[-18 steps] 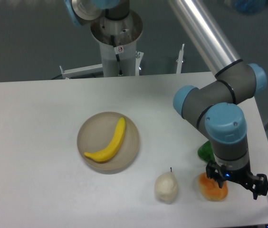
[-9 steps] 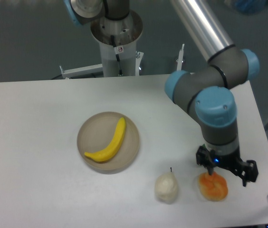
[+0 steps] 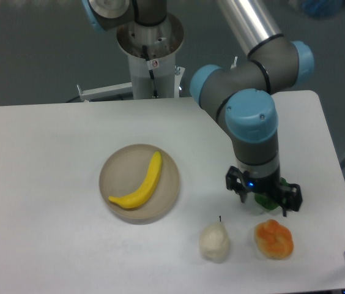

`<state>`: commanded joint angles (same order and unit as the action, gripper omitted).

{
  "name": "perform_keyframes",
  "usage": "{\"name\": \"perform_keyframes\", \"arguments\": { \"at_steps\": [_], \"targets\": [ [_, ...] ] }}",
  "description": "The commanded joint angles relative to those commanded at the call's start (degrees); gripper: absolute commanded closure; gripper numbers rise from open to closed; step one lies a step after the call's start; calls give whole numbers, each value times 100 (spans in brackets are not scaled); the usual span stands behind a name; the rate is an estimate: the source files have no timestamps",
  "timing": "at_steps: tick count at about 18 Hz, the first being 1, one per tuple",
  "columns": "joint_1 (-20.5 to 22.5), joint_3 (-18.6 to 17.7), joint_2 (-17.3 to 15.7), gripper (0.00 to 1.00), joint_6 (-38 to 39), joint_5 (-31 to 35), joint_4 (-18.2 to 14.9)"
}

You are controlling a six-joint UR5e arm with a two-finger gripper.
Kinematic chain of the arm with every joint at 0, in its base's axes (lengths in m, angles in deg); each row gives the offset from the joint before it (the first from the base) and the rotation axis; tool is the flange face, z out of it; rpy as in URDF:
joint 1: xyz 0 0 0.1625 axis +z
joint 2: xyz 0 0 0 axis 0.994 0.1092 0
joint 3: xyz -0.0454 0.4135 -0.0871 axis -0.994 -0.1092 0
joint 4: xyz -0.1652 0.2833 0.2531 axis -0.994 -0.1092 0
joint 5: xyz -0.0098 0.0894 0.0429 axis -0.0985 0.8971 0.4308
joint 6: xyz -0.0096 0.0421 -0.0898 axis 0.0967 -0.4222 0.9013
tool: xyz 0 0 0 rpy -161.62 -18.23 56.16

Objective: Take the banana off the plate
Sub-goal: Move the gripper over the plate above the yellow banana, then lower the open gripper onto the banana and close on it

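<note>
While my hand [image 3: 263,197] hung over the right part of the table [image 3: 50,184], its two fingers stood apart with nothing between them. It was right of centre in the frame, with a green thing [image 3: 263,200] partly hidden beneath it; I could not tell what that thing was. Just below it in the frame lay an orange-yellow lumpy bread roll, apart from my fingers, and to that roll's left stood a pale pear-shaped fruit [image 3: 213,241] with a short dark stem. The banana [image 3: 140,184] lay on the plate [image 3: 114,168], left of centre in the frame and well apart from my hand. It ran diagonally, its upper end toward the plate's upper right rim and its lower end at the lower left rim.
</note>
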<state>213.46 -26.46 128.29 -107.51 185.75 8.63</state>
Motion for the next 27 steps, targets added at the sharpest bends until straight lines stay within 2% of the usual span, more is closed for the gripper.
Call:
{"name": "perform_keyframes", "arguments": {
  "at_steps": [4, 10, 13, 14, 18, 19, 25, 27],
  "targets": [
    [-18, -413, -141, 0, 351, -702, -36],
    [-106, -1212, -527, 0, 1081, -1317, 43],
    [-176, -1599, -703, 0, 1090, -1336, 113],
    [-246, -1774, -756, 0, 1099, -1345, 226],
    [-527, -2574, -870, 0, 1116, -1292, 1236],
    [-597, -2654, -871, 0, 1134, -1275, 1334],
    [-931, -2866, -774, 0, 1424, -1231, 1440],
    [-1011, -2910, -687, 0, 1450, -1152, 1632]
  ]
}}
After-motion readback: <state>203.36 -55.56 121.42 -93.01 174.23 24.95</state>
